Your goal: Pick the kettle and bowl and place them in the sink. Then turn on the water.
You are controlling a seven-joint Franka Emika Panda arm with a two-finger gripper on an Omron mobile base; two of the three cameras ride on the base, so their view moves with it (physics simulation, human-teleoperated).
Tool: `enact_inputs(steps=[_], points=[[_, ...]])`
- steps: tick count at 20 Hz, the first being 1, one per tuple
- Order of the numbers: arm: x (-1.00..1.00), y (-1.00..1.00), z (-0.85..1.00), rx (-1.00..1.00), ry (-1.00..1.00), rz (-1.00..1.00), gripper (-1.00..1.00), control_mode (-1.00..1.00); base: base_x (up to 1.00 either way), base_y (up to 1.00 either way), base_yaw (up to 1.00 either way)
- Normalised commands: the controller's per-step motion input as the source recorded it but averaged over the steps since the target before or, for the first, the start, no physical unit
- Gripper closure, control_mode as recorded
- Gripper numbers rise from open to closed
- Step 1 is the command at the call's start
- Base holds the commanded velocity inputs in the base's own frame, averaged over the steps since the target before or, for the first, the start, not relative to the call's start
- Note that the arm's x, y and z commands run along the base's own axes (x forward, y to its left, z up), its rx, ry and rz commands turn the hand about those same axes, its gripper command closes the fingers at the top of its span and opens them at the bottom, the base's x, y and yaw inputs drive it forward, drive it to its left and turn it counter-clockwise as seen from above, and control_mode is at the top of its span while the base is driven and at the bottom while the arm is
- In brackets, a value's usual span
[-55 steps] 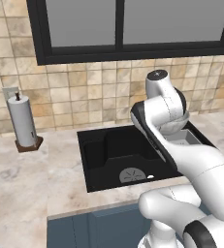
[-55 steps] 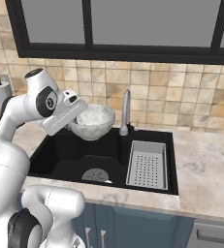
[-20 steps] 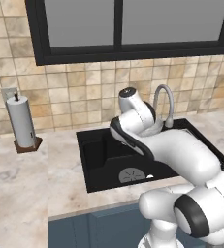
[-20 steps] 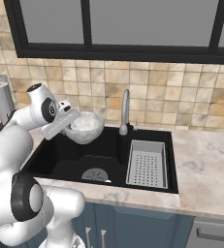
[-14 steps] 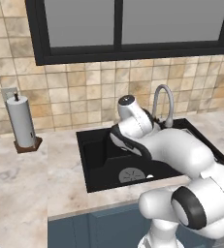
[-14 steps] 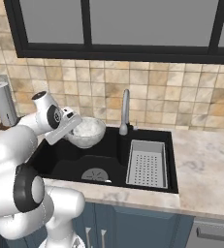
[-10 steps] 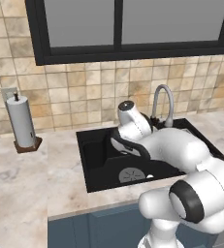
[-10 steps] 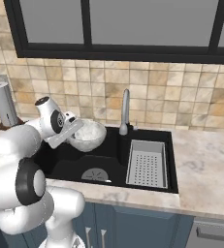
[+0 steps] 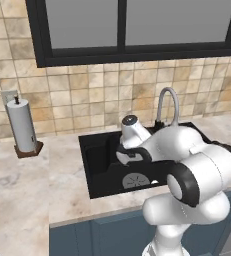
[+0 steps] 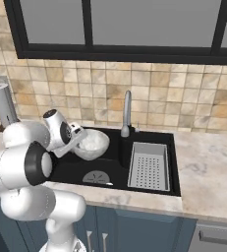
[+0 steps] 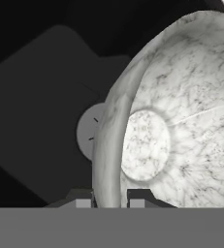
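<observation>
My gripper (image 10: 77,140) is shut on the rim of the whitish-grey bowl (image 10: 93,143), holding it low inside the left part of the black sink (image 10: 110,170). In the hand view the rim runs between my fingertips, and the gripper (image 11: 111,198) has one finger inside and one outside the speckled bowl (image 11: 181,121). The bowl is tilted, just above the basin floor and its round drain (image 11: 87,133). The kettle is out of view. The silver gooseneck faucet (image 10: 127,110) stands behind the sink with no blue stream coming from it.
The grey perforated drain tray (image 10: 148,165) fills the sink's right part. A paper towel holder (image 9: 22,127) stands on the marble counter at the left. The tiled wall and a dark window rise behind the faucet (image 9: 167,102).
The arm has swung down and left, carrying the bowl from above the counter's level into the sink basin. The grip on the rim has stayed the same.
</observation>
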Motion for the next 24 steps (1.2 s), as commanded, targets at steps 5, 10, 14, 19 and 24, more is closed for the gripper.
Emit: enact_inputs(steps=[5, 10, 14, 19, 24], points=[[0.24, 0.00, -0.46, 0.01, 0.00, 0.00, 1.00, -1.00, 0.00, 0.00, 0.00], [0.25, 0.00, -0.47, 0.02, 0.00, 0.00, 1.00, -1.00, 0.00, 0.00, 0.00], [0.26, 0.00, -0.43, 0.01, 0.00, 0.00, 1.00, -1.00, 0.00, 0.00, 0.00], [0.28, 0.00, -0.39, 0.00, 0.00, 0.00, 1.00, -1.00, 0.00, 0.00, 0.00], [0.28, 0.00, -0.33, 0.00, 0.00, 0.00, 1.00, -1.00, 0.00, 0.00, 0.00]])
